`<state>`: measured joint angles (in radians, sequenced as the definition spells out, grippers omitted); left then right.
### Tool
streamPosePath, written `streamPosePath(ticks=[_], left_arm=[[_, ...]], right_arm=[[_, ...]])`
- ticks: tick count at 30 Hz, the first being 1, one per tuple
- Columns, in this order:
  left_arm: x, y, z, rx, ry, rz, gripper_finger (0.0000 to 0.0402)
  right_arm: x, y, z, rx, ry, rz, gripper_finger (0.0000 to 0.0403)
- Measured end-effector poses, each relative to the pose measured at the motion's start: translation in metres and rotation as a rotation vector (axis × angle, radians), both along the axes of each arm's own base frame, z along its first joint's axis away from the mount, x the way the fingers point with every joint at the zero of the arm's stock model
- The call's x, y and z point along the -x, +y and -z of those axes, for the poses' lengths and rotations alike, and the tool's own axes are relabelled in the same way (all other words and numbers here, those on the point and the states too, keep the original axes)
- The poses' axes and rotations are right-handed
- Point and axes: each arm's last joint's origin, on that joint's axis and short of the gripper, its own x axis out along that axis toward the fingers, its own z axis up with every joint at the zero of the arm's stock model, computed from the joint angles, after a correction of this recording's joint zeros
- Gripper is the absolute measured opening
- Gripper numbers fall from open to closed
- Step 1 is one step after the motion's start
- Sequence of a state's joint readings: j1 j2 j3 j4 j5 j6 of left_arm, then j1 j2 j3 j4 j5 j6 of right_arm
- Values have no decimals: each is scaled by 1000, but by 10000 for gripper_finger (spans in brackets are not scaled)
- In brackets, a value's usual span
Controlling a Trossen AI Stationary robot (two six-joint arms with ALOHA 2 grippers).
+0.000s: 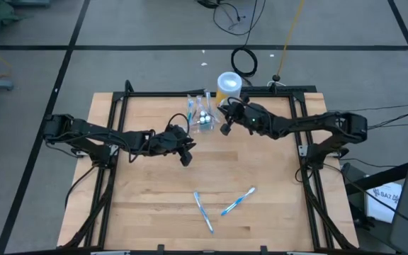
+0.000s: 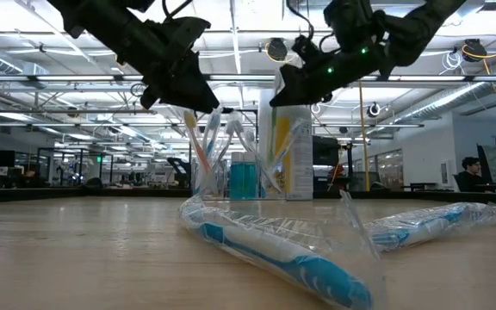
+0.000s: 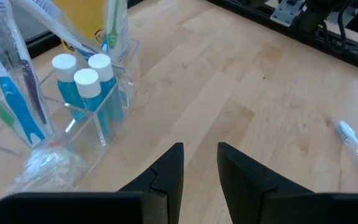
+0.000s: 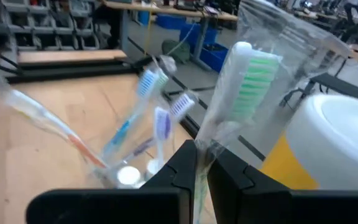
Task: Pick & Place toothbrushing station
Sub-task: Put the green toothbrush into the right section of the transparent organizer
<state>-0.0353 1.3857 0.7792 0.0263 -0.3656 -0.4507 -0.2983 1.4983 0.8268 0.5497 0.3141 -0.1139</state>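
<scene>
two wrapped toothbrushes [image 1: 222, 205] on table [image 1: 147, 205]; right claw [image 4: 201, 163] pinching third.

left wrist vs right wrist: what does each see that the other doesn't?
Left wrist only: the left gripper, jaws apart and empty, bare table, and a wrapped blue toothbrush lying alone.
Right wrist only: the right gripper shut on a wrapped green-bristled toothbrush, beside the white lid.
Both: the clear cup with toothbrushes standing in it and white-capped blue bottles.
</scene>
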Motion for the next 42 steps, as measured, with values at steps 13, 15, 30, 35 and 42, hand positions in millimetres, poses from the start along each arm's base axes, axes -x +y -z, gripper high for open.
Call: streamPosePath(ticks=[13, 15, 30, 35, 42], left_arm=[[0, 0, 0, -3, 2, 2, 104], [0, 0, 0, -9, 4, 6, 104], [-3, 0, -4, -53, -32, 30, 104], [-5, 0, -9, -108, -63, 62, 104], [-5, 0, -9, -129, -59, 74, 104]], right_arm=[[3, -7, 10, -89, 45, 40, 18], [4, -7, 12, -94, 60, 40, 18], [8, -5, 24, -199, 149, 67, 26], [5, -2, 32, -206, 178, 61, 38], [1, -1, 42, -187, 212, 89, 83]])
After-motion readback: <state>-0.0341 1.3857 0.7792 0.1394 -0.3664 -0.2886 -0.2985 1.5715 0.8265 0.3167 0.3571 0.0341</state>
